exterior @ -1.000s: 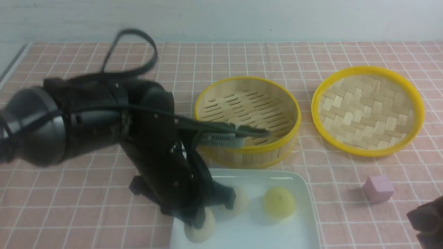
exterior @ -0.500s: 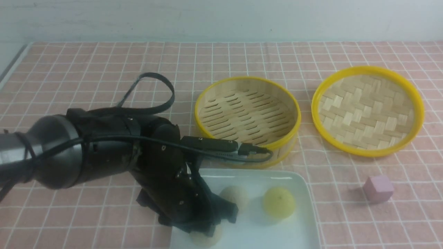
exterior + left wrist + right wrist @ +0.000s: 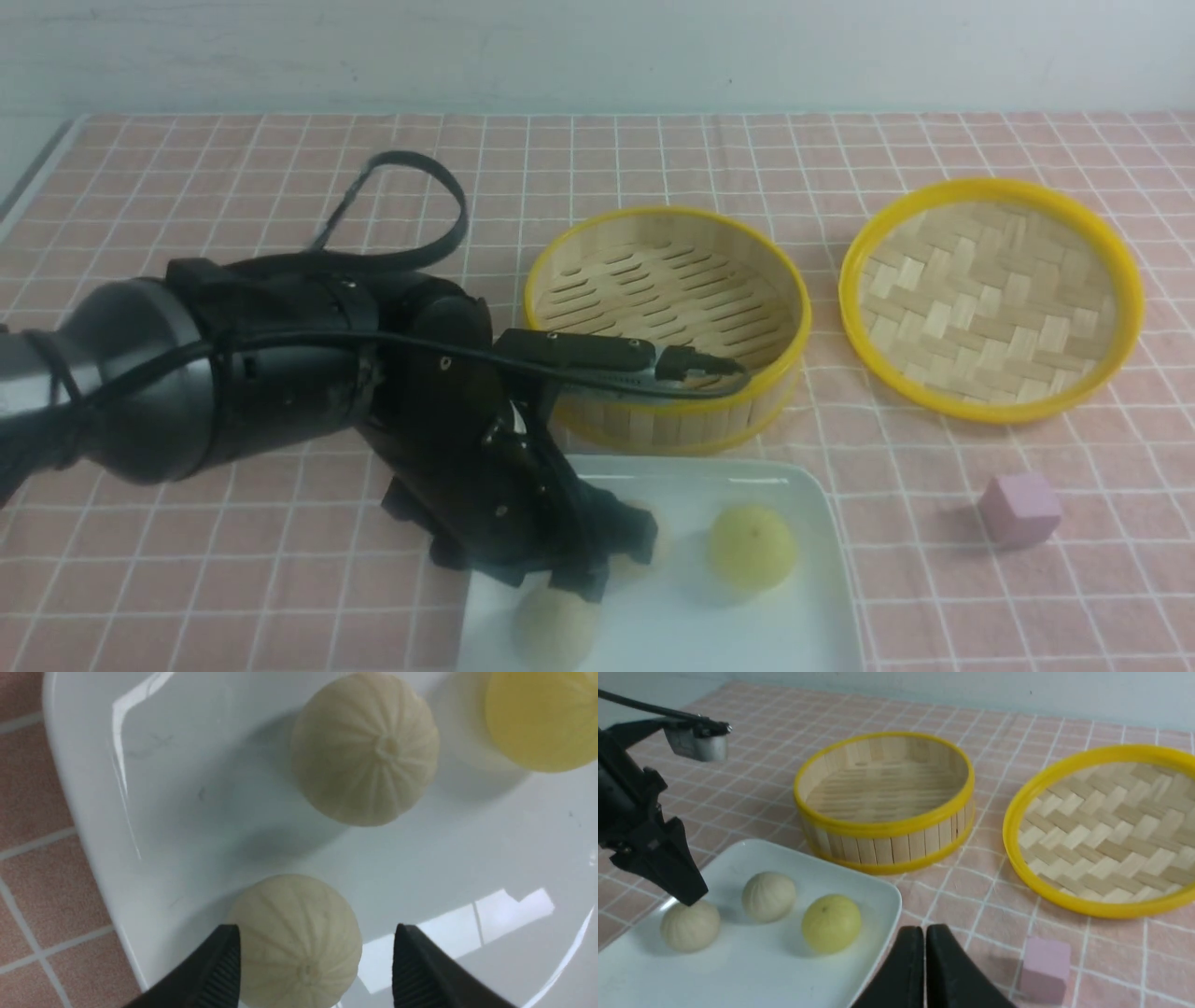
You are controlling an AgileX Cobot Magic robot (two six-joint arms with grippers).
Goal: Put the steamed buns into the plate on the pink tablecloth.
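Observation:
The white square plate lies on the pink grid tablecloth at the near middle. All three steamed buns lie in it: a cream one at the near left, a second cream one mostly hidden by my left arm, and the yellow-green one. My left gripper is open just above the near cream bun, with a gap to one finger. My right gripper is shut and empty, high over the cloth beside the plate, and out of the front view.
The round bamboo steamer basket stands empty behind the plate. Its woven yellow-rimmed lid lies to the right. A small pink cube sits on the cloth right of the plate. My left arm's cable loop sticks up.
My left gripper has opened over the near cream bun, which now lies free in the plate. My right gripper has left the front view's lower right corner.

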